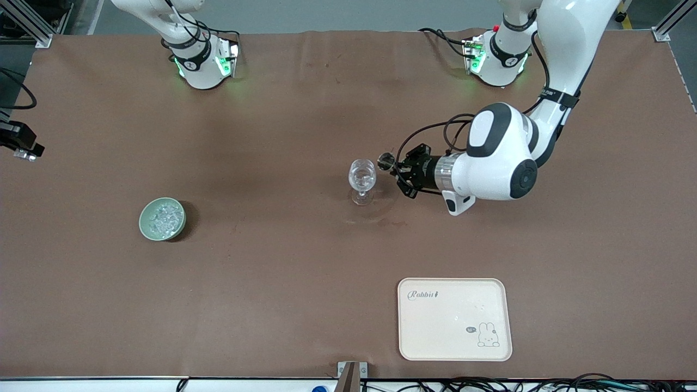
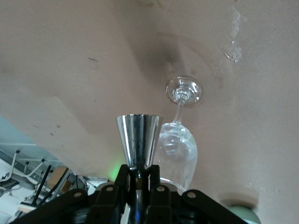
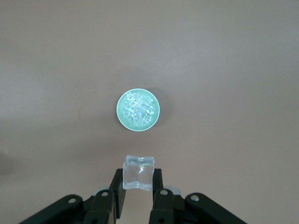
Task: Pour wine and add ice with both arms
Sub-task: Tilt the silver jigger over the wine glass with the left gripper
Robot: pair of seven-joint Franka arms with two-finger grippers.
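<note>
From high across the table [image 1: 272, 305] we face both arm bases. Our left wrist camera sits close by the glass [image 2: 180, 149]; the right looks down on the bowl [image 3: 138, 110], also seen from the front.

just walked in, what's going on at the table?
The left gripper holds a metal cup tipped sideways beside the wine glass, which stands mid-table with clear contents. The right gripper is high above the green bowl of ice, its jaws shut on one ice cube. The tray, nearer the front camera, carries nothing.
</note>
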